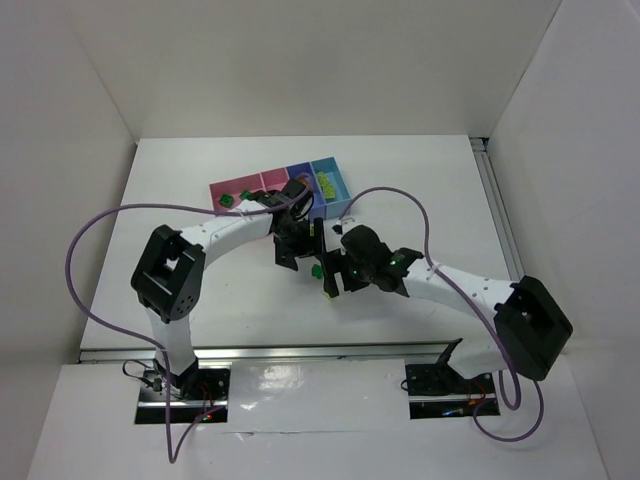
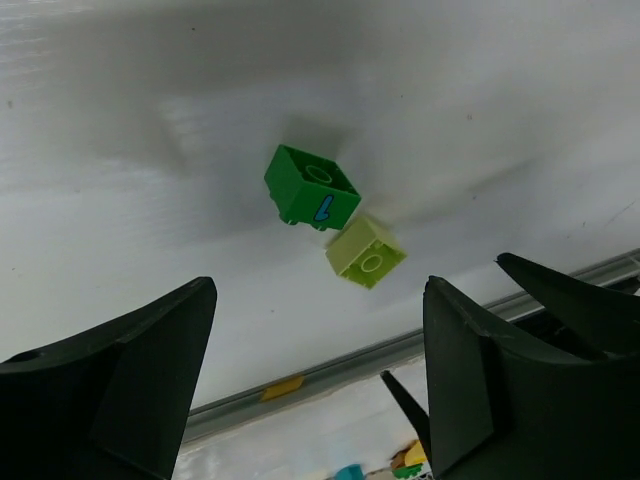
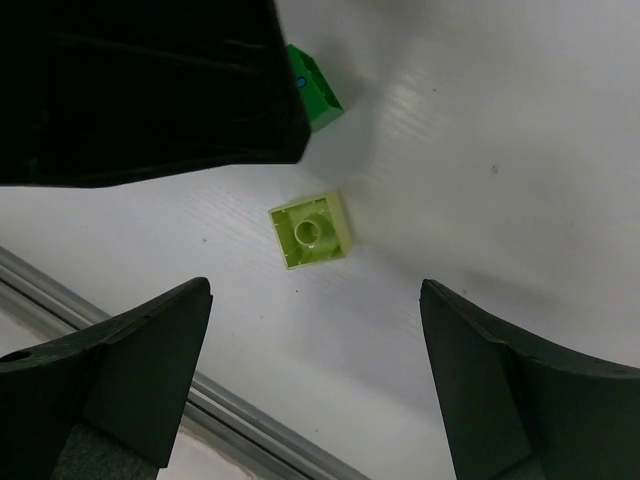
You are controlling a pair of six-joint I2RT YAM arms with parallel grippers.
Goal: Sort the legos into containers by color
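A dark green lego and a yellow-green lego lie side by side on the white table, both upside down. In the top view the green one and the yellow-green one sit between the two grippers. My left gripper is open and empty above them. My right gripper is open and empty over the yellow-green lego. The green lego is partly hidden by the left gripper. The row of containers stands behind, with yellow-green legos in the light blue bin.
Another green lego lies at the left end of the pink bin. A metal rail runs along the table's near edge. The two arms crowd close together mid-table. White walls enclose the table.
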